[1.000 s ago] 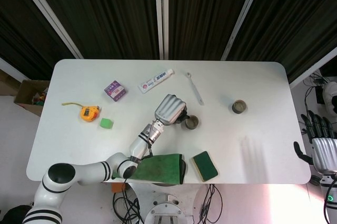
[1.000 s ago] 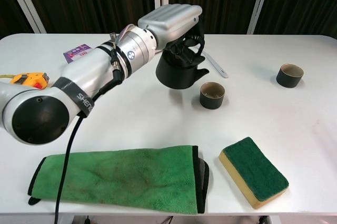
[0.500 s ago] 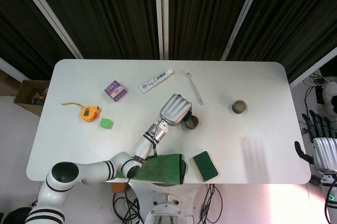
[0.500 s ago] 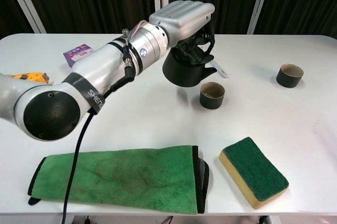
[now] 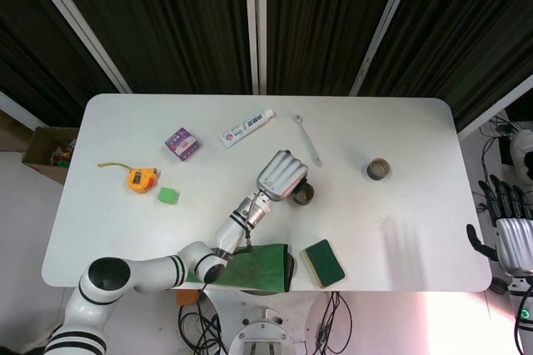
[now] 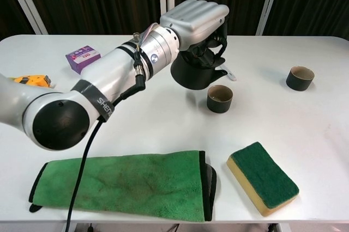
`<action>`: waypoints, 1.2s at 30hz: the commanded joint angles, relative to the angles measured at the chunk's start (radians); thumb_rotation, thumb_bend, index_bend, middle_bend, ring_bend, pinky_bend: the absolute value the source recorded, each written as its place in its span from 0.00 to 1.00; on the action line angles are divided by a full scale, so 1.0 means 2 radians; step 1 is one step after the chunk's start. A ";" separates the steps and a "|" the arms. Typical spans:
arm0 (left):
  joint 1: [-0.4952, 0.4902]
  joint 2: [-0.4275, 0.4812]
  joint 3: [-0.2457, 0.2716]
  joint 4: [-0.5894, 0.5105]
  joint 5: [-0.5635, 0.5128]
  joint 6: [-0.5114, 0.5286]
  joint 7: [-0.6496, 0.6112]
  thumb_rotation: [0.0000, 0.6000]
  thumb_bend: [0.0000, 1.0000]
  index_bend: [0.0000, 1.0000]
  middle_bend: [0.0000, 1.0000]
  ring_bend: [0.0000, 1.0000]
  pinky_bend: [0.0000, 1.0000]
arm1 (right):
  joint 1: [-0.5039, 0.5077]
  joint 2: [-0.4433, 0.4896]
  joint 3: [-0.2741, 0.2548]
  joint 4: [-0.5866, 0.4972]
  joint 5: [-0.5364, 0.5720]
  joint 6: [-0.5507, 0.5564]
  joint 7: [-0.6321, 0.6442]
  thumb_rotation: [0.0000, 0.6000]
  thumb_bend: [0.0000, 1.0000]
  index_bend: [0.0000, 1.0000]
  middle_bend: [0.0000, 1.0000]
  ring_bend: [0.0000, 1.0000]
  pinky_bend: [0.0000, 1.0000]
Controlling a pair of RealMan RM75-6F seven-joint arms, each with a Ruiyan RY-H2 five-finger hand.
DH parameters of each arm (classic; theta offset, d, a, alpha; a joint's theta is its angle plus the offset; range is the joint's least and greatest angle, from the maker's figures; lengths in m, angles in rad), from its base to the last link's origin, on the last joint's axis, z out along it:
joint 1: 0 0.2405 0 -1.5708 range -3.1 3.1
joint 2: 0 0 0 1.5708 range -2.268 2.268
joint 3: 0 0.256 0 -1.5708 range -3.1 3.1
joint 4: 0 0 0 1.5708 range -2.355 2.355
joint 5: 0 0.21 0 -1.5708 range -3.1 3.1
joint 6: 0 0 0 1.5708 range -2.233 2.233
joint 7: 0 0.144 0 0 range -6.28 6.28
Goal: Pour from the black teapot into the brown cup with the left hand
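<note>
Gripping the black teapot (image 6: pixel 197 74) from above, the left hand (image 6: pixel 197 18) carries it clear of the surface, spout just short of the brown cup (image 6: pixel 220 98). Tilting now risks spilling beside the cup; the right hand (image 5: pixel 514 238) hangs idle, fingers apart.

The left hand (image 6: pixel 197 18) has a smooth silver-grey shell with ridged grooves running along its back and black finger parts beneath. Behind the left hand sits a bright metal cylindrical wrist with a small blue ring mark, tiny screws and short coloured wires. Further back from the hand, the arm is glossy white with black bands at the joints; one band carries white lettering. A black cable runs along the forearm and hangs below it. The right hand (image 5: pixel 506 222) shows dark fingers above a pale grey palm.
</note>
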State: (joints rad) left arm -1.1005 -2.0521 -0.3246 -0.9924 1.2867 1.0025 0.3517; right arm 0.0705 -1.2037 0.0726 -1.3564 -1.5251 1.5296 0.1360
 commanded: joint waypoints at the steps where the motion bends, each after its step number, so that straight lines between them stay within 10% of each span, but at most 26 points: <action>1: -0.001 -0.001 0.000 0.001 0.001 0.001 0.000 1.00 0.39 1.00 1.00 1.00 0.65 | 0.000 0.000 0.000 0.000 0.000 0.000 0.001 1.00 0.38 0.00 0.00 0.00 0.00; 36: 0.000 -0.016 0.021 0.036 0.039 0.030 0.027 1.00 0.42 1.00 1.00 1.00 0.65 | 0.000 -0.002 0.000 0.003 0.000 -0.003 0.002 1.00 0.38 0.00 0.00 0.00 0.00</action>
State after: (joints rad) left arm -1.1014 -2.0842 -0.2827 -0.9218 1.3639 1.0612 0.4044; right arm 0.0711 -1.2082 0.0719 -1.3508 -1.5241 1.5242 0.1406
